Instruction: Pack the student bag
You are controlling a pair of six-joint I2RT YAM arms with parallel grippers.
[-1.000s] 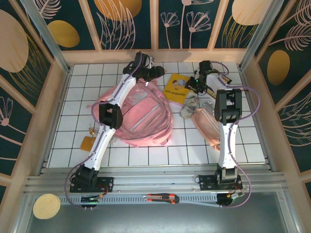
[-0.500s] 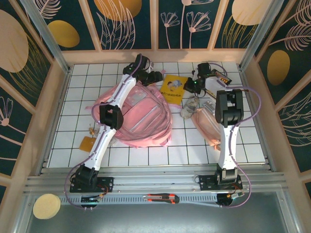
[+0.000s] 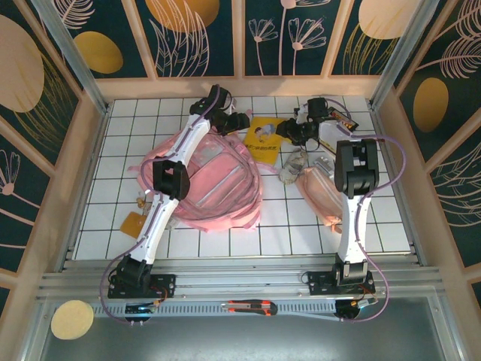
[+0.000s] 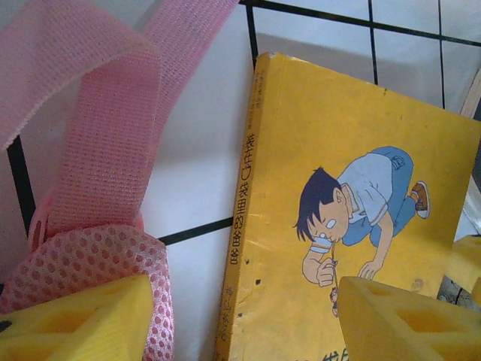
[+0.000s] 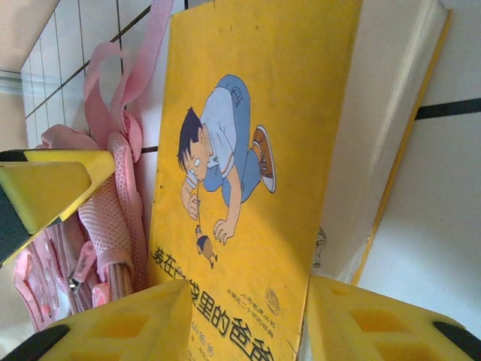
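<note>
**Loose items on the tiled table**

Yellow book [image 3: 264,138], crouching cartoon boy on its cover, far centre of white tiled table [image 3: 225,242]. Pale-pink pouch [image 3: 322,194] at right, crumpled grey-white item [image 3: 293,165] just beyond it. Orange tag [image 3: 134,222] at left. Utility knife [image 3: 252,306] on near rail.

The only legible writing is on the yellow book [image 4: 316,128]. In the left wrist view its spine [image 4: 239,207] carries a column of dark Chinese characters, 装在口袋里的爸爸, running from 12 o'clock down to 6 o'clock. In the right wrist view the same title [image 5: 225,320] crosses the lower cover in black characters (a small drawn figure overlaps the third). A round stamp [image 5: 273,301] sits at 3 o'clock from the title's middle, too small to read. From the top external camera the book's lettering is too small to read.
</note>
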